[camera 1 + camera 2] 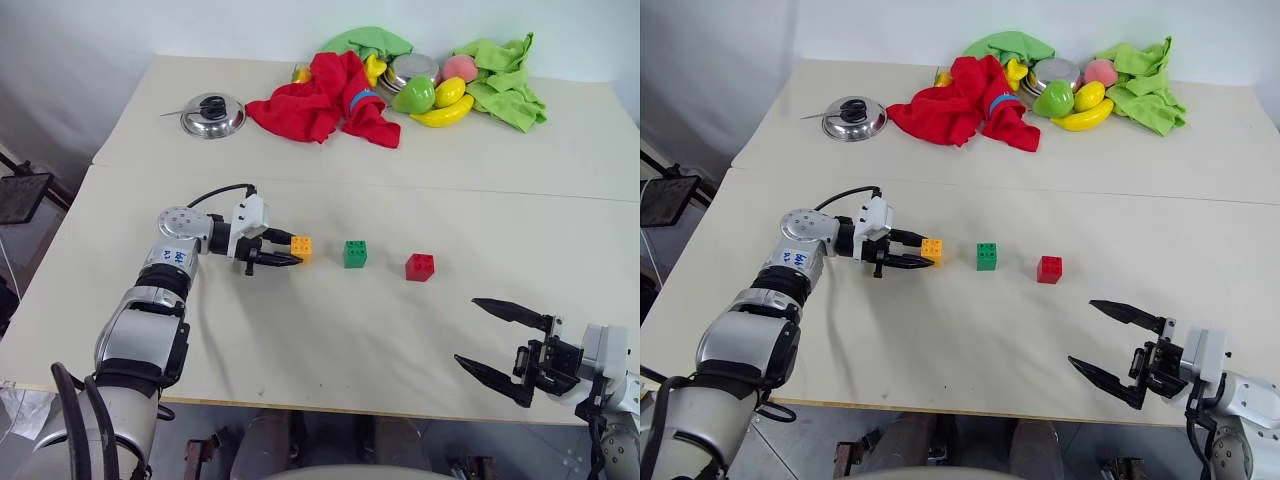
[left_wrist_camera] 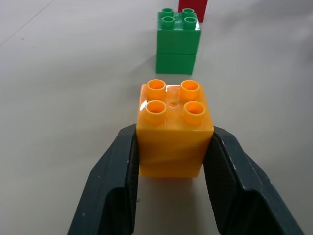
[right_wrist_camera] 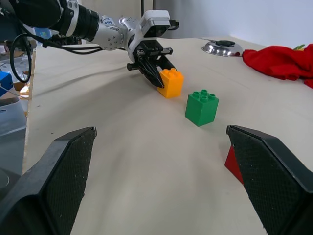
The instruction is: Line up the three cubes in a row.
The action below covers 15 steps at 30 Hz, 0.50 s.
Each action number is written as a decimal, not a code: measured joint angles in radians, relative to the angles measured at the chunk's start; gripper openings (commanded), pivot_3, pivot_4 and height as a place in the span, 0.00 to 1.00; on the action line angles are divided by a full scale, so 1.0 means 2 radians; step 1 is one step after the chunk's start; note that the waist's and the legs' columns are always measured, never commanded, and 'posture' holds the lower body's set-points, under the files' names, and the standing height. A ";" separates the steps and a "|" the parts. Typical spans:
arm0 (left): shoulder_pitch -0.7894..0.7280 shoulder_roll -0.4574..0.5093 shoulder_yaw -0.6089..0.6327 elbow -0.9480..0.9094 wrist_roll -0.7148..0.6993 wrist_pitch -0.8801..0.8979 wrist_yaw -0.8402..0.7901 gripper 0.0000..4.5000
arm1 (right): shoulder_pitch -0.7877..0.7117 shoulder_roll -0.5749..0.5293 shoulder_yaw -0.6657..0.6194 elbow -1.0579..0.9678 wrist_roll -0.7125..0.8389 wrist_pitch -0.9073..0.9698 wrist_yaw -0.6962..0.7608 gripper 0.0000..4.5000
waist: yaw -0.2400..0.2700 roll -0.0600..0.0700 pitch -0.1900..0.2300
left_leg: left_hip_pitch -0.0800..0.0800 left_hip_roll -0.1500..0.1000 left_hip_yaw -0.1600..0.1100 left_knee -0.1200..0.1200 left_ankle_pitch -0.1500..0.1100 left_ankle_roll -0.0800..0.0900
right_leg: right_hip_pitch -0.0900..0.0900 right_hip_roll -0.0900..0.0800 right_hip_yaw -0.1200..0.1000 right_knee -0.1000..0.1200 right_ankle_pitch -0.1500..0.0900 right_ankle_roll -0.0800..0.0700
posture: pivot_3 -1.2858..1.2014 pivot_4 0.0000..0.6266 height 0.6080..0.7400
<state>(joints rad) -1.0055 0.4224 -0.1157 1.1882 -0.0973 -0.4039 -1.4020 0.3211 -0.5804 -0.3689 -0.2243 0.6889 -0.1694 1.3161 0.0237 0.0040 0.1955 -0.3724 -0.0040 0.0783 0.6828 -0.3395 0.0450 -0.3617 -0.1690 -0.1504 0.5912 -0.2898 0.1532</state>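
Gripping the orange-yellow cube (image 2: 174,128), your left gripper (image 1: 287,250) was placing it beside the green cube (image 1: 355,253) and red cube (image 1: 420,267); next, release squarely.

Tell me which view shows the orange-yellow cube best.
The left wrist view: the orange-yellow cube sits large and centred, clamped between the left gripper fingers, its four studs distinct. Both eye views show it small on the table, left of the green cube. The right wrist view shows it from the side, farther off.
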 measured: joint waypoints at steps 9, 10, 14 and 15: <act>-0.003 0.001 0.026 0.021 0.006 0.007 -0.029 0.82 | 0.003 0.007 0.001 -0.004 -0.002 -0.014 -0.011 1.00 | 0.000 0.000 0.000 | 0.000 0.000 0.000 0.000 0.000 0.000 | -0.001 0.000 0.000 0.000 0.000 0.000 | 0.52 0.24 1.00; -0.001 0.002 0.034 0.017 0.001 0.005 -0.038 0.89 | 0.001 0.007 0.001 -0.004 -0.002 -0.014 -0.011 1.00 | -0.001 0.000 0.000 | 0.000 0.000 0.000 0.000 0.000 0.000 | -0.001 0.000 0.000 0.000 0.000 0.000 | 0.52 0.24 1.00; 0.026 0.029 0.063 -0.018 -0.025 -0.006 -0.050 0.95 | -0.002 0.005 0.001 -0.002 -0.002 -0.014 -0.007 1.00 | -0.003 0.000 0.000 | 0.000 0.001 0.000 0.000 0.000 0.000 | -0.001 0.000 0.000 0.001 0.000 0.000 | 0.52 0.24 1.00; 0.037 0.041 0.068 -0.029 -0.034 -0.005 -0.050 0.95 | -0.001 0.003 0.000 0.000 -0.002 -0.014 -0.005 1.00 | -0.004 0.000 0.000 | 0.000 0.001 0.000 0.000 0.000 0.000 | -0.001 0.000 0.000 0.001 0.000 0.000 | 0.52 0.24 1.00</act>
<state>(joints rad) -0.9314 0.5038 0.0209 1.1305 -0.1650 -0.4146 -1.5019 0.3186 -0.5740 -0.3687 -0.2245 0.6857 -0.1974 1.3058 0.0157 0.0035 0.1957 -0.3730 -0.0021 0.0786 0.6829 -0.3395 0.0450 -0.3639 -0.1689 -0.1494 0.5926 -0.2898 0.1531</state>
